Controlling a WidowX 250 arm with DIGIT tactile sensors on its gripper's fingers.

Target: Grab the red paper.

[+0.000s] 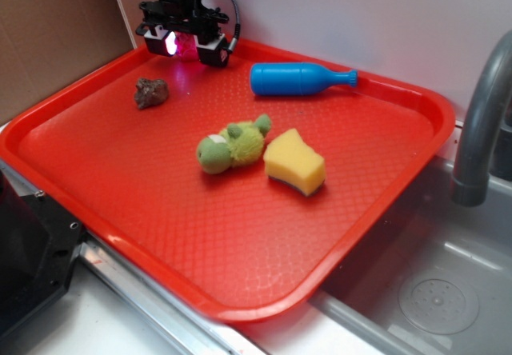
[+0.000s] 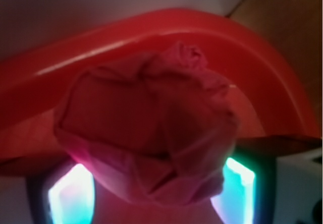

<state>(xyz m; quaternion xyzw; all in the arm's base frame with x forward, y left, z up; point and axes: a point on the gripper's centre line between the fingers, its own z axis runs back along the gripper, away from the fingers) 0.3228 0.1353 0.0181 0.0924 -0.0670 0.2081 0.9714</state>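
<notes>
From the exterior view, your gripper sits at the tray's far corner, with the red paper lodged between its jaws. The brown lump lies just beside it, toward you; the blue bottle lies to the other side, the green plush and yellow sponge side by side mid-tray. A sink flanks the tray.

From the wrist view, the red paper fills your sight, pressed between the lit fingers: jaws grasping it. The tray rim curves behind.
</notes>
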